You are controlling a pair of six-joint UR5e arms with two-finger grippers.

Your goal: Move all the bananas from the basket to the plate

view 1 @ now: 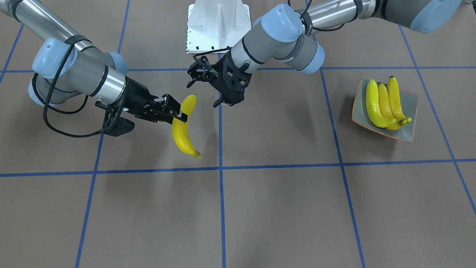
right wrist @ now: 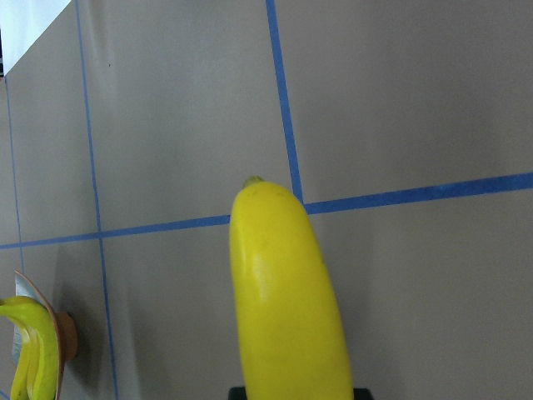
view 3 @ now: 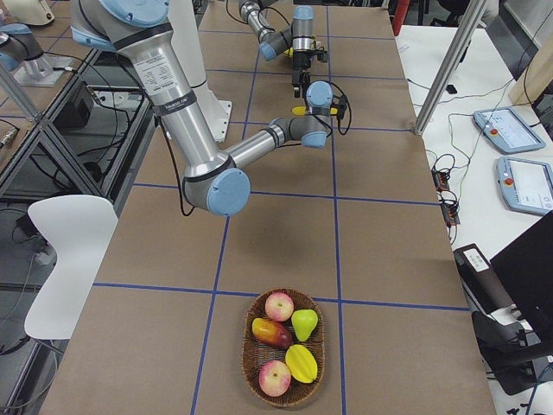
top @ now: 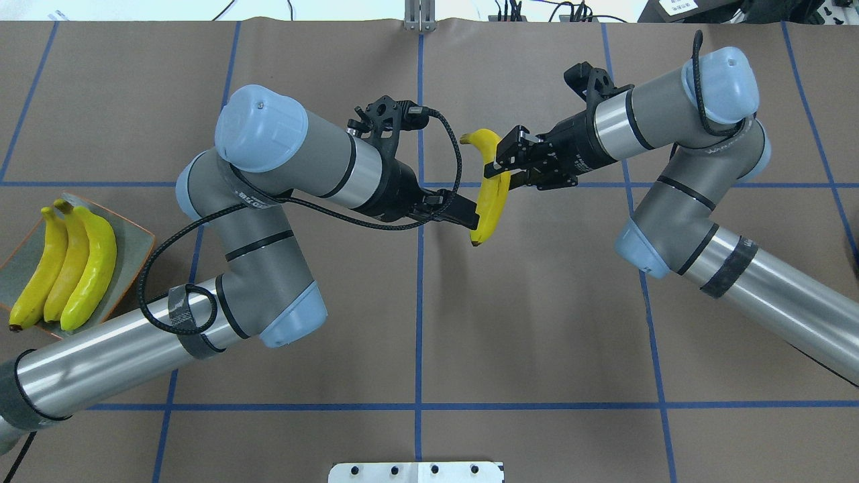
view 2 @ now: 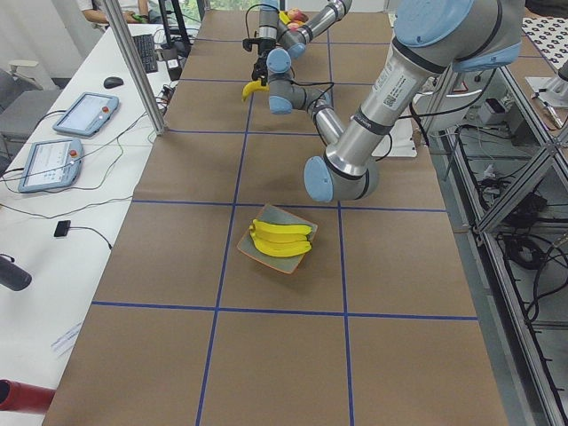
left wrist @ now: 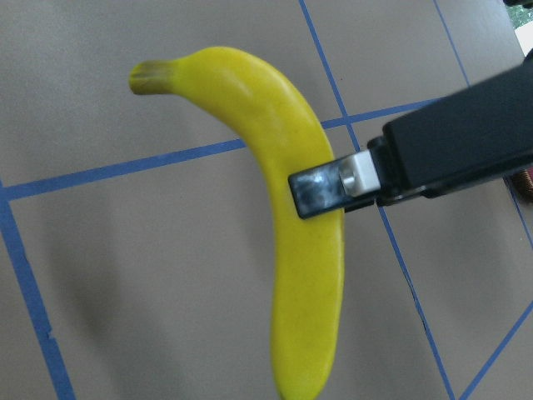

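On the brown table (top: pixel 537 322), at the left edge of the overhead view, the plate (top: pixel 131 256) holds three bananas (top: pixel 67 268) side by side. Near the middle, the left end effector (view 1: pixel 203 95) has its fingers spread. Just beside it, the right end effector (top: pixel 497 172) pinches one banana (top: pixel 488 208) up in the air.

You have bright, even light from above. Soft, faint shadows fall on the brown table (view 1: pixel 260 208). The held banana (left wrist: pixel 308 250) shows a mild sheen; both wrist views look slightly soft.
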